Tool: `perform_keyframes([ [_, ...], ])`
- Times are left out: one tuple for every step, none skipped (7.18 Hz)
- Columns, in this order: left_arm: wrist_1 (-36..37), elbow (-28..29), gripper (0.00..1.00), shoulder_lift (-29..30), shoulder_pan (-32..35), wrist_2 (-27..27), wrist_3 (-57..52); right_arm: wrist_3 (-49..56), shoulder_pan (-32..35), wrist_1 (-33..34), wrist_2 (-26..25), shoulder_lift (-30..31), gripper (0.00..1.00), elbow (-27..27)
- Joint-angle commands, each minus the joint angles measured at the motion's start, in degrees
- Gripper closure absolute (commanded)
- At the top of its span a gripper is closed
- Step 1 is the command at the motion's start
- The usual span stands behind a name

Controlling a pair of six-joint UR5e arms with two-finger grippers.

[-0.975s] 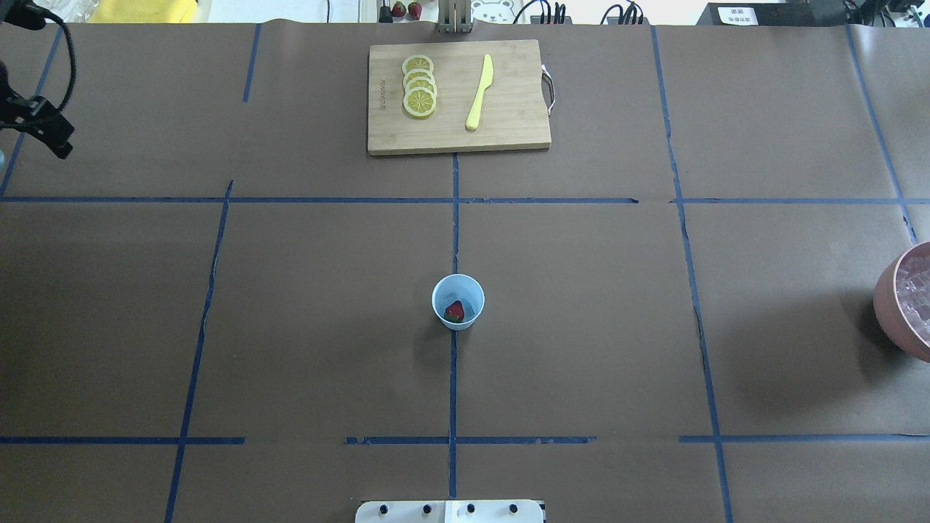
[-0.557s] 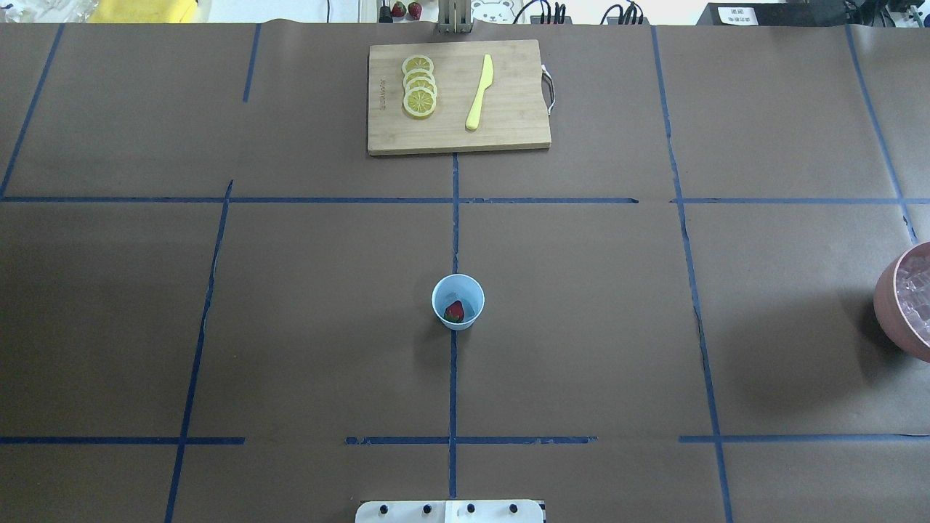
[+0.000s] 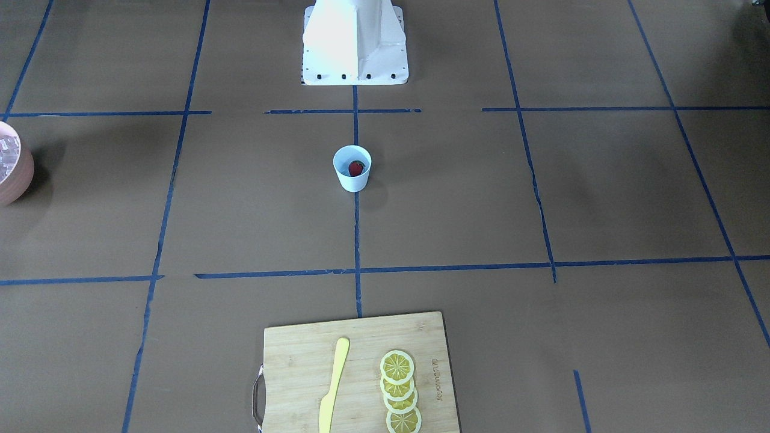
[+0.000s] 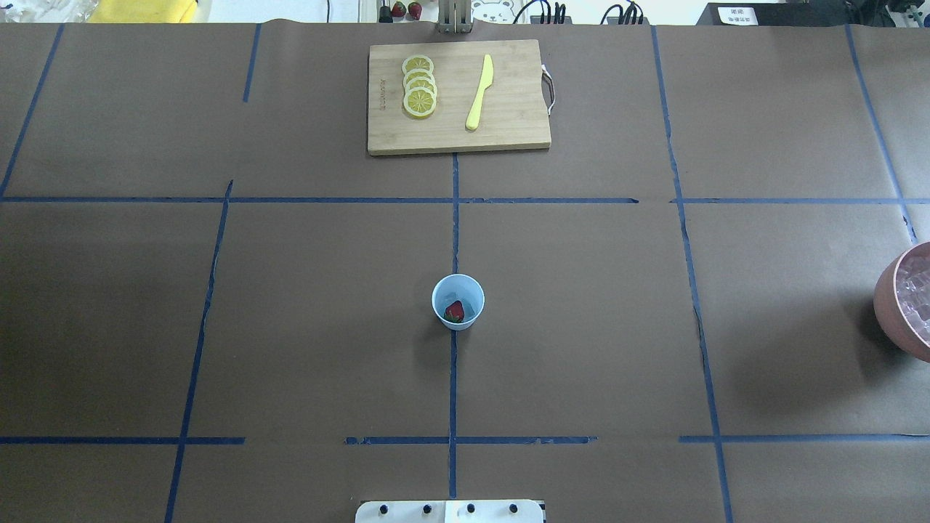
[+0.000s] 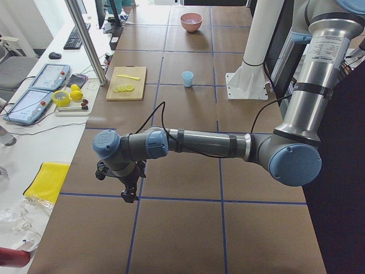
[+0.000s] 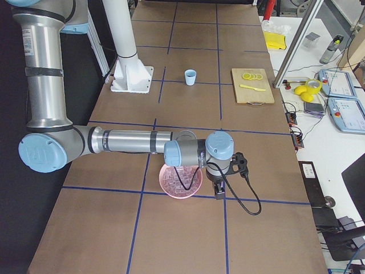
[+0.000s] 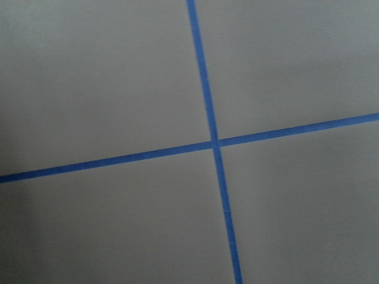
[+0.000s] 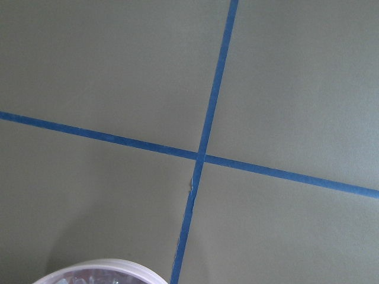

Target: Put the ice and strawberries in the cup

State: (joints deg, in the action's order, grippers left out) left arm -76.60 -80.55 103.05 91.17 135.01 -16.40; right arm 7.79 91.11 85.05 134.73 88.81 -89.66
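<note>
The light blue cup (image 4: 458, 302) stands upright near the middle of the brown paper-covered table (image 4: 290, 290), on the blue tape line that runs from near to far. The strawberry (image 4: 454, 311) lies inside it, red with its dark green top showing; whether any ice sits in the cup with it cannot be told. The ice (image 4: 917, 294) that does show is heaped in the pinkish-brown bowl (image 4: 890, 305) at the table's right edge, well apart from the cup. At the far edge, in line with the cup, lies a wooden cutting board (image 4: 458, 96) carrying a row of overlapping lemon slices (image 4: 419, 87) and a yellow knife (image 4: 479, 92) to their right. The left gripper (image 5: 128, 197) hangs pointing down above the table's left end, near a crossing of blue tape and far from the cup; it is seen only from the side, so I cannot tell whether its jaws are spread or closed. The right gripper (image 6: 219, 194) hangs just beside the bowl at the right end, and its jaw state cannot be told either.
</note>
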Motion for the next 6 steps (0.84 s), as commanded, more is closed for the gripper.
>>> perform_keyframes([
  [-3.1,-1.1,0.0,-2.9,0.3,2.0,3.2,-0.1,-0.1,0.0,-1.0,0.2,0.0,0.2],
  [-7.3,-2.9,0.0,-6.3,0.3,2.0,6.8,-0.1,-0.1,0.0,-1.3,0.2,0.0,0.3],
  [-14.2,-4.3,0.0,-9.1,0.3,1.8,13.7,-0.3,-0.1,0.0,-1.3,0.3,0.0,0.3],
  [-19.2,-4.4,0.0,-10.0,0.2,1.3,17.8,-0.3,0.0,0.0,-1.3,0.4,0.0,0.4],
  [-19.8,-4.6,0.0,-9.9,0.1,-1.6,17.6,-0.3,-0.1,0.0,-1.3,0.7,0.0,0.4],
  [-19.8,-4.7,0.0,-9.4,-0.2,-3.8,17.5,-0.3,-0.1,0.0,-1.3,0.7,0.0,0.4],
])
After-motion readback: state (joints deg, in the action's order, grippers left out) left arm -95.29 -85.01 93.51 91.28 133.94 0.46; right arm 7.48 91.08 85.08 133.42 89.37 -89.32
